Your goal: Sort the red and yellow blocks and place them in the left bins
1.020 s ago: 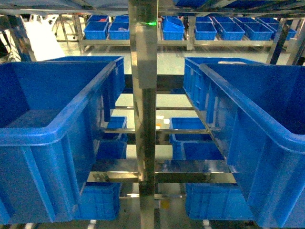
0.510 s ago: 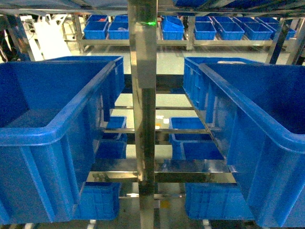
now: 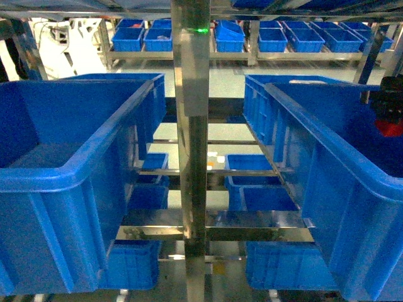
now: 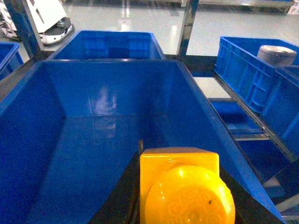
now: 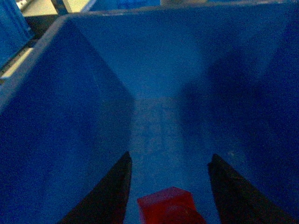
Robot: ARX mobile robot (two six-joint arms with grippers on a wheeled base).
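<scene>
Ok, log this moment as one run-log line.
left gripper: shut on yellow brick, over blue crate | right gripper: open, red block between fingers, over right crate

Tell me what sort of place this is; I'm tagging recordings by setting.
Probably a warehouse or factory sorting area: large blue crates sit on a steel rack, more blue bins line shelving at the back, and the floor is smooth and glossy.

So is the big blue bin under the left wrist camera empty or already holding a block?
Empty: the left bin shows a bare floor; the yellow brick is at the left gripper, above it.
</scene>
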